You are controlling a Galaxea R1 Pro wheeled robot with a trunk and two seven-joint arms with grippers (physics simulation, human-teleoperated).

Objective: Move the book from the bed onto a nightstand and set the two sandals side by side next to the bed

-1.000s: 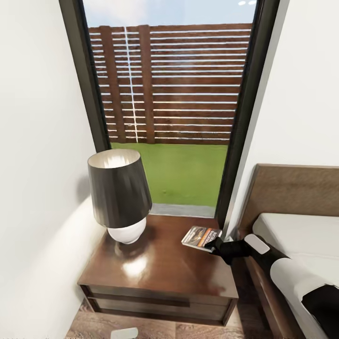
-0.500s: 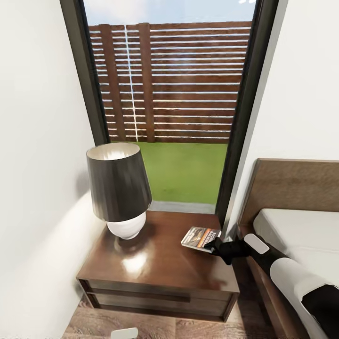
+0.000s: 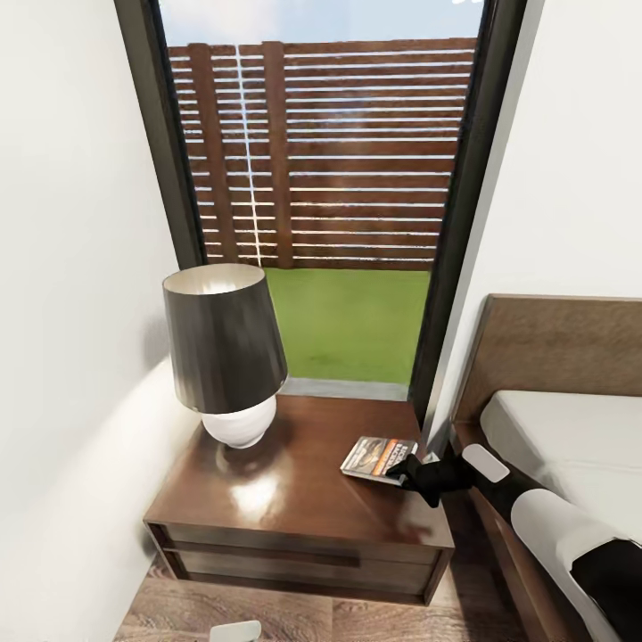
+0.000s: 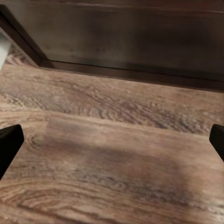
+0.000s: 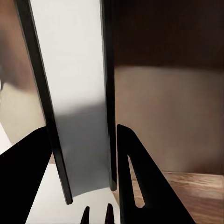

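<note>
The right gripper (image 3: pixel 406 470) reaches from the bed side toward the nightstand (image 3: pixel 294 508), its dark fingers closed on the near right edge of the book (image 3: pixel 378 456). The book sticks out ahead of the gripper, over the right rear part of the nightstand top, close to the wood; whether it rests on the surface cannot be told. Its cover shows orange and black print facing up.

In the right wrist view the book (image 5: pixel 77 102) is seen edge-on as a pale slab with dark edges, running straight away from the camera between the two black fingers (image 5: pixel 140 182), which press against its sides. Beyond it lies the brown nightstand top (image 5: pixel 163 116).

Past the book, on the far left part of the nightstand, stands a lamp (image 3: pixel 223 352) with a dark shade and a round white base, well apart from the gripper. Behind the nightstand is a tall window (image 3: pixel 321 178) with a dark frame, looking out on a slatted wooden fence and grass. Behind the right arm is the bed (image 3: pixel 571 437), with its brown headboard and pale mattress.

The left gripper (image 4: pixel 112 140) hangs over the wood-plank floor (image 4: pixel 112 177), its two black fingertips (image 4: pixel 9 142) spread wide at the picture's edges with nothing between them. Ahead of it is the dark lower front of a piece of furniture (image 4: pixel 130 42).
</note>
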